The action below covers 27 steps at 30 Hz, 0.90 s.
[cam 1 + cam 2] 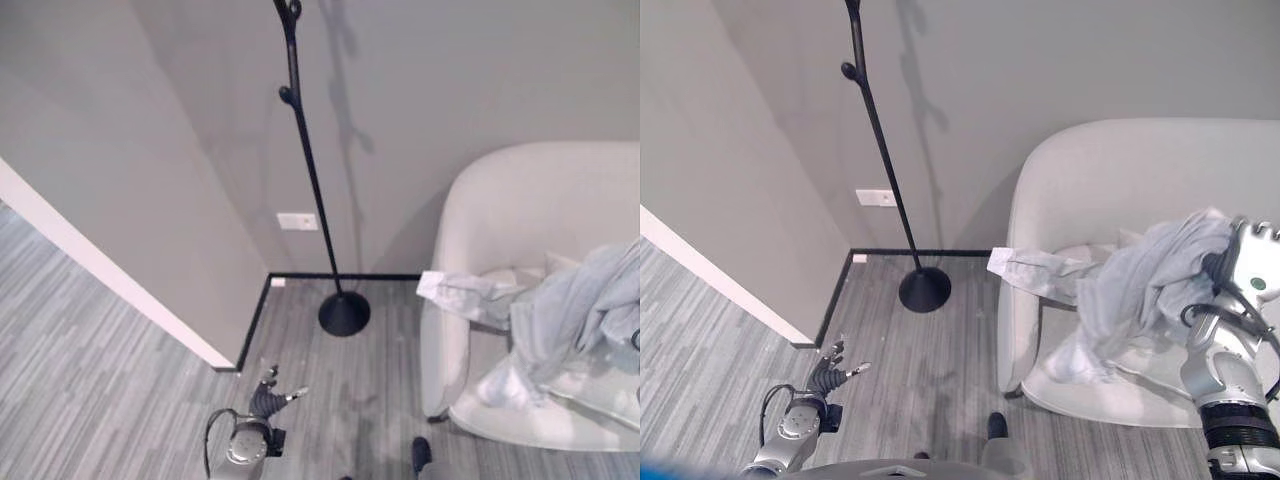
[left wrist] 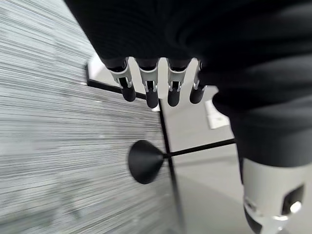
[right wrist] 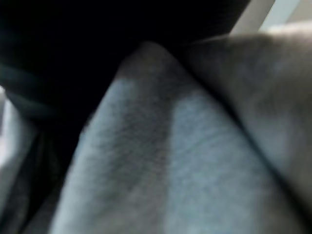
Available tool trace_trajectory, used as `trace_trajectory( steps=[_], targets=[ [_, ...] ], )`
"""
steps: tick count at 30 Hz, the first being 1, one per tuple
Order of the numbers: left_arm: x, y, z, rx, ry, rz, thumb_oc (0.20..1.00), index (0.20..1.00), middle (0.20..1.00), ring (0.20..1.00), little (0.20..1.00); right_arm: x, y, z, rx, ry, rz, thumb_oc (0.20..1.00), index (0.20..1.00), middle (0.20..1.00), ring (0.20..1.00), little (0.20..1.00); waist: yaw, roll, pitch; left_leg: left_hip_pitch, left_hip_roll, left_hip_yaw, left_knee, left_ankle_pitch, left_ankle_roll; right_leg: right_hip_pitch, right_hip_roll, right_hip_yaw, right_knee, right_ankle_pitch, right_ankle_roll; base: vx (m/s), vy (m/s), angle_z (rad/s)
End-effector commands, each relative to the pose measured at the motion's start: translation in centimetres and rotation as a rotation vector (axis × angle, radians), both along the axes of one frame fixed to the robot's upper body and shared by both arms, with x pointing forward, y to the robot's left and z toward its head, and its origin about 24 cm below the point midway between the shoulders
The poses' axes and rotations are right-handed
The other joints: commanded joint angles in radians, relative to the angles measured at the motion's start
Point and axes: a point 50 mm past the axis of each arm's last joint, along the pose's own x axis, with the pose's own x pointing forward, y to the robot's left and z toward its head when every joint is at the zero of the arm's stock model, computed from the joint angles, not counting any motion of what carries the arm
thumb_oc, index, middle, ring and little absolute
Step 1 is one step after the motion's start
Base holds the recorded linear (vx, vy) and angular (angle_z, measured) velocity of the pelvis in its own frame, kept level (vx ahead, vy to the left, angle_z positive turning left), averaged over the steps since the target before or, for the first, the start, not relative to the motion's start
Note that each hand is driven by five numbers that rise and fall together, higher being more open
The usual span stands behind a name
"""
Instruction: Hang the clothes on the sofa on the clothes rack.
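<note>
Garment: we see a light grey garment (image 1: 1140,290) bunched on the sofa, its upper part raised toward our right hand, one sleeve trailing over the sofa's left arm and hanging past it above the floor.
Sofa: a pale rounded sofa (image 1: 1110,170) stands against the wall on the right side of the head views; the garment lies across its seat and front edge.
Clothes rack: a black pole rack (image 1: 305,160) with a round base (image 1: 344,313) stands in the corner, left of the sofa and well apart from the garment. Two short hooks show on the upper pole. Nothing hangs on it.
Right hand: our right hand (image 1: 1252,255) is at the garment's raised upper end, beside the sofa back. In the right wrist view grey cloth (image 3: 161,161) lies pressed close under the dark cover. The fingers are in the fabric, closed, and they grip it.
Left hand: our left hand (image 1: 832,372) hangs low over the floor, in front of the rack base and apart from it. In the left wrist view its fingers (image 2: 148,87) lie straight in a row, relaxed and holding nothing.
Floor: grey striped carpet (image 1: 90,350) runs to a black skirting strip at the wall.
Wall: a white socket plate (image 1: 297,221) sits low on the grey wall, just left of the pole.
</note>
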Motion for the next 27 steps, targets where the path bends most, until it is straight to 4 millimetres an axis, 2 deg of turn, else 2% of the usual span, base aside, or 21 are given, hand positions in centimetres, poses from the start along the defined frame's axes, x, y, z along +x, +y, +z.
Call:
trace_trajectory(
  steps=[1,2,4,5,6,7,8,11,13,14,15,17,18,19,20,21,23,24,25,26,27],
  targets=[
    [2.5,0.2,2.3,0.053,-0.127,-0.062,1.0,1.0,1.0,1.0,1.0,0.8,0.7,7.8,-0.246,-0.218,0.018,0.2,0.2,0.2,0.2,0.2,0.035,-0.043,-0.034,-0.005,-0.022,-0.022,0.011,-0.096,0.033,-0.057,-0.06,-0.012,0.171,-0.025,0.07,-0.03,0.07,-0.02],
    [2.6,0.2,2.3,0.053,-0.128,-0.061,1.0,1.0,1.0,1.0,1.0,0.8,0.7,7.8,-0.247,-0.218,0.018,0.2,0.2,0.2,0.2,0.2,0.035,-0.043,-0.033,-0.004,-0.022,-0.021,0.011,-0.096,0.033,-0.056,-0.06,-0.011,0.17,-0.024,0.07,-0.04,0.068,-0.06],
    [4.3,-0.1,3.9,0.144,-0.216,-0.117,1.0,1.0,1.0,1.0,1.0,1.4,1.8,10.7,-0.309,-0.285,0.058,0.2,0.2,0.2,0.2,0.2,0.044,-0.06,-0.048,0.011,-0.028,-0.016,0.011,-0.101,0.039,-0.042,-0.063,-0.006,0.162,-0.009,0.075,-0.02,0.051,-0.18],
    [4.3,-0.1,3.9,0.144,-0.217,-0.116,1.0,1.0,1.0,1.0,1.0,1.4,1.8,10.7,-0.31,-0.285,0.059,0.2,0.2,0.2,0.2,0.2,0.044,-0.06,-0.047,0.012,-0.028,-0.015,0.011,-0.101,0.039,-0.041,-0.063,-0.005,0.161,-0.009,0.075,-0.01,0.042,-0.2],
    [5.0,-0.4,4.7,0.164,-0.258,-0.145,1.0,1.0,1.0,1.0,1.0,1.6,2.1,11.7,-0.327,-0.311,0.069,0.2,0.2,0.2,0.2,0.2,0.048,-0.066,-0.054,0.016,-0.03,-0.013,0.011,-0.103,0.041,-0.037,-0.063,-0.004,0.157,-0.005,0.077,0.0,0.029,-0.11],
    [5.6,-0.9,5.3,0.178,-0.293,-0.172,1.0,1.0,1.0,1.0,1.0,2.0,2.5,12.6,-0.341,-0.332,0.087,0.2,0.2,0.2,0.2,0.2,0.052,-0.072,-0.059,0.02,-0.03,-0.011,0.011,-0.104,0.042,-0.033,-0.063,-0.001,0.155,-0.003,0.077,-0.02,0.044,-0.21],
    [7.1,-1.9,7.0,0.204,-0.384,-0.219,1.0,1.0,1.0,1.0,1.0,2.8,3.9,14.1,-0.376,-0.363,0.139,0.2,0.2,0.2,0.2,0.2,0.059,-0.085,-0.068,0.028,-0.031,-0.007,0.011,-0.106,0.045,-0.028,-0.063,0.001,0.151,0.002,0.078,-0.03,0.046,-0.3],
    [8.2,-2.8,8.1,0.22,-0.446,-0.256,1.0,1.0,1.0,1.0,1.0,3.5,5.0,15.6,-0.403,-0.391,0.181,0.2,0.2,0.2,0.2,0.2,0.057,-0.089,-0.069,0.037,-0.033,0.003,0.011,-0.108,0.047,-0.024,-0.061,0.009,0.15,0.007,0.079,-0.01,0.027,-0.25],
    [9.2,-4.2,9.5,0.251,-0.522,-0.34,1.0,1.0,1.0,1.0,1.0,4.0,6.2,17.1,-0.422,-0.428,0.225,0.2,0.2,0.2,0.2,0.2,0.058,-0.101,-0.079,0.044,-0.034,0.007,0.011,-0.11,0.048,-0.02,-0.061,0.014,0.15,0.013,0.08,-0.01,0.027,-0.08],
    [9.8,-5.4,10.0,0.269,-0.552,-0.392,1.0,1.0,1.0,1.0,1.0,4.6,7.4,18.5,-0.435,-0.461,0.269,0.2,0.2,0.2,0.2,0.2,0.056,-0.109,-0.083,0.049,-0.037,0.012,0.011,-0.112,0.049,-0.018,-0.061,0.019,0.15,0.016,0.081,-0.02,0.025,-0.11],
    [9.9,-5.5,10.0,0.268,-0.554,-0.389,1.0,1.0,1.0,1.0,1.0,4.6,7.5,18.7,-0.437,-0.463,0.271,0.2,0.2,0.2,0.2,0.2,0.055,-0.107,-0.081,0.049,-0.037,0.013,0.011,-0.112,0.049,-0.018,-0.061,0.02,0.149,0.016,0.081,-0.01,0.026,-0.15],
    [10.5,-7.3,10.0,0.292,-0.565,-0.448,1.0,1.0,1.0,1.0,1.0,5.2,9.1,19.8,-0.438,-0.479,0.335,0.2,0.2,0.2,0.2,0.2,0.05,-0.118,-0.092,0.055,-0.039,0.017,0.011,-0.114,0.051,-0.015,-0.062,0.027,0.15,0.018,0.08,0.0,0.023,-0.08],
    [10.6,-7.4,10.1,0.291,-0.568,-0.443,1.0,1.0,1.0,1.0,1.0,5.3,9.2,19.9,-0.442,-0.481,0.337,0.2,0.2,0.2,0.2,0.2,0.049,-0.114,-0.09,0.055,-0.04,0.018,0.011,-0.114,0.051,-0.016,-0.063,0.028,0.15,0.018,0.08,-0.01,0.029,-0.05],
    [10.8,-8.8,10.1,0.286,-0.576,-0.481,1.0,1.0,1.0,1.0,1.0,5.6,10.3,20.4,-0.436,-0.494,0.382,0.2,0.2,0.2,0.2,0.2,0.046,-0.12,-0.094,0.057,-0.041,0.019,0.011,-0.115,0.053,-0.015,-0.063,0.031,0.149,0.02,0.079,0.0,0.015,-0.05],
    [10.8,-8.8,10.1,0.285,-0.576,-0.48,1.0,1.0,1.0,1.0,1.0,5.6,10.3,20.5,-0.437,-0.494,0.382,0.2,0.2,0.2,0.2,0.2,0.046,-0.119,-0.093,0.057,-0.041,0.019,0.011,-0.115,0.053,-0.014,-0.063,0.031,0.149,0.02,0.079,0.0,0.0,0.0],
    [10.9,-10.4,10.3,0.249,-0.584,-0.515,1.0,1.0,1.0,1.0,1.0,6.0,11.5,20.5,-0.423,-0.495,0.436,0.2,0.2,0.2,0.2,0.2,0.044,-0.124,-0.096,0.058,-0.042,0.019,0.011,-0.114,0.055,-0.014,-0.062,0.032,0.147,0.021,0.078,0.0,0.0,0.0],
    [11.0,-12.0,10.7,0.209,-0.601,-0.548,1.0,1.0,1.0,1.0,1.0,6.3,12.7,20.5,-0.413,-0.496,0.48,0.2,0.2,0.2,0.2,0.2,0.042,-0.125,-0.096,0.058,-0.041,0.018,0.011,-0.113,0.057,-0.014,-0.062,0.036,0.146,0.023,0.077,0.0,0.0,0.0],
    [11.0,-12.0,10.8,0.208,-0.601,-0.547,1.0,1.0,1.0,1.0,1.0,6.3,12.7,20.6,-0.414,-0.496,0.481,0.2,0.2,0.2,0.2,0.2,0.042,-0.124,-0.095,0.058,-0.041,0.019,0.011,-0.114,0.057,-0.014,-0.062,0.037,0.146,0.023,0.077,0.0,0.0,0.0],
    [10.9,-13.7,11.1,0.155,-0.61,-0.583,1.0,1.0,1.0,1.0,1.0,6.6,14.1,20.4,-0.401,-0.496,0.536,0.2,0.2,0.2,0.2,0.2,0.041,-0.128,-0.094,0.059,-0.042,0.018,0.011,-0.113,0.059,-0.015,-0.06,0.04,0.146,0.024,0.076,0.0,0.0,0.0],
    [10.9,-14.5,11.4,0.12,-0.615,-0.589,1.0,1.0,1.0,1.0,1.0,6.8,14.6,20.2,-0.392,-0.493,0.557,0.2,0.2,0.2,0.2,0.2,0.04,-0.128,-0.093,0.06,-0.043,0.019,0.011,-0.113,0.06,-0.015,-0.06,0.041,0.147,0.023,0.075,0.0,0.0,0.0],
    [10.9,-14.5,11.4,0.118,-0.614,-0.588,1.0,1.0,1.0,1.0,1.0,6.8,14.6,20.2,-0.392,-0.493,0.558,0.2,0.2,0.2,0.2,0.2,0.04,-0.128,-0.093,0.06,-0.043,0.019,0.011,-0.113,0.06,-0.016,-0.06,0.042,0.148,0.023,0.075,0.0,0.0,0.0]
  ],
)
